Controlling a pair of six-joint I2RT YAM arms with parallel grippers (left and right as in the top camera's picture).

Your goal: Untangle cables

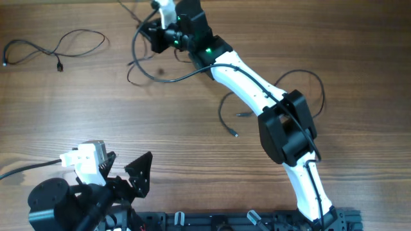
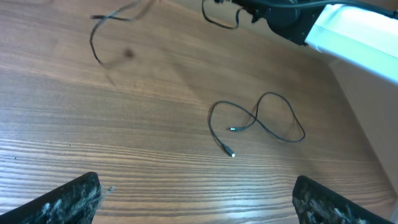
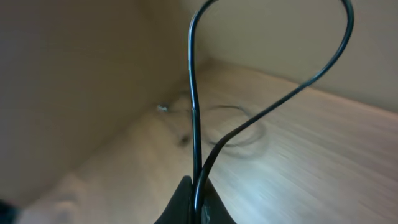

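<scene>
Pinching a looped cable [image 3: 194, 93] at the far side of the table [image 1: 192, 141], the right gripper [image 3: 198, 202] appears to be drawing a strand free; a second cable [image 1: 51, 48] and third cable [image 2: 258, 118] lie well apart. The left gripper [image 2: 196, 205] hangs spread, empty. Next: lay the strand clear of the others

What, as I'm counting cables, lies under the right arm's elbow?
A looped black cable lies on the table there, both plug ends showing. From overhead, the elbow covers part of its loop.
</scene>
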